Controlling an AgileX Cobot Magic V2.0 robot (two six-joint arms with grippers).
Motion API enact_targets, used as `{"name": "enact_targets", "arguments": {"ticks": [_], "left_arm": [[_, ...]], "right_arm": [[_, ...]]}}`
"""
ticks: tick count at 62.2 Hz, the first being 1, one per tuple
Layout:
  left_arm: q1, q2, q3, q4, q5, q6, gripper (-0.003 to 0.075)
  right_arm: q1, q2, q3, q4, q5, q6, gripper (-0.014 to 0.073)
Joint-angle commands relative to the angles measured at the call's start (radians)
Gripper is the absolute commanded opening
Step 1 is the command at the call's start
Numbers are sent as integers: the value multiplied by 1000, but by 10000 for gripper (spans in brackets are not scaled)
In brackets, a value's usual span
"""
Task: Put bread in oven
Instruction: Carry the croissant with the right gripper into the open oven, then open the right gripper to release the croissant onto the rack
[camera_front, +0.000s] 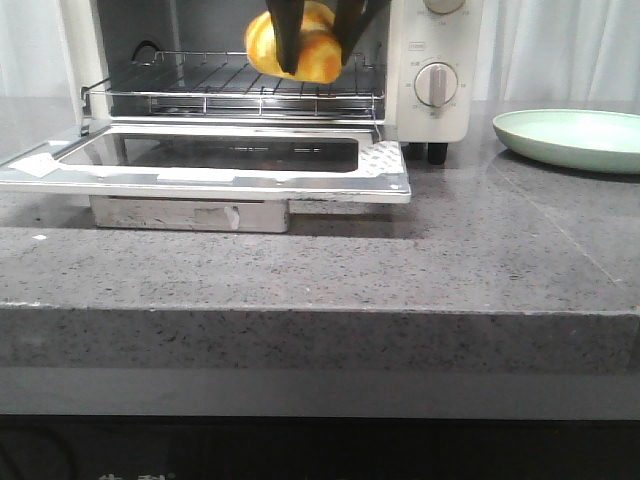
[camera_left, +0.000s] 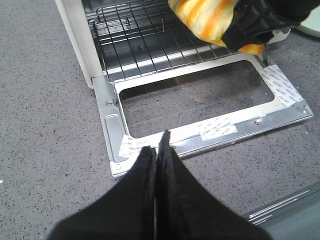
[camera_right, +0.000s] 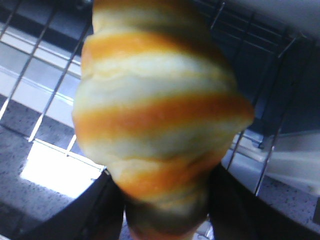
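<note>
Bread (camera_front: 300, 45): striped golden roll, glossy, rounded; gripped by right tool (camera_front: 318, 45), held just above rack front.
Tabletop (camera_front: 480, 250): grey speckled stone, matte.
Oven (camera_front: 430, 60): cream metal box, far left; glass door (camera_front: 215, 155) dropped flat toward near side.
Plate (camera_front: 575, 135): pale green, round, far right.
Rack (camera_front: 250, 85): thin wire grid, bare.
Left tool (camera_left: 159, 150): black fingers pressed together, empty, over door's near edge.
Advice: carry bread deeper before lowering; release only once rack supports it, clear of door.
</note>
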Motion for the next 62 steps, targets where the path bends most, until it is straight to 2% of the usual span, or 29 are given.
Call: {"name": "enact_targets", "arguments": {"ticks": [1,20,27,35,41,62], "left_arm": [[-1,-6,-27,5,-69,-10,-18],[-1,-6,-27,5,-69,-10,-18],[-1,-6,-27,4,-69,-10,-18],[-1,-6,-27,4,-67,-10,-18],[-1,-6,-27,4,-67,-10,-18],[-1,-6,-27,4,-67,-10,-18]], "right_arm": [[-8,-51,-42,-32,-52,5,54],[-8,-44,-42,-51,-121,4,84],[-8,-44,-42,-53,-147,4,216],[-8,-44,-42,-53,-153,4,449],[-8,-44,-42,-49,-143,5,546],[8,-64,-41,-1,-40,5,550]]}}
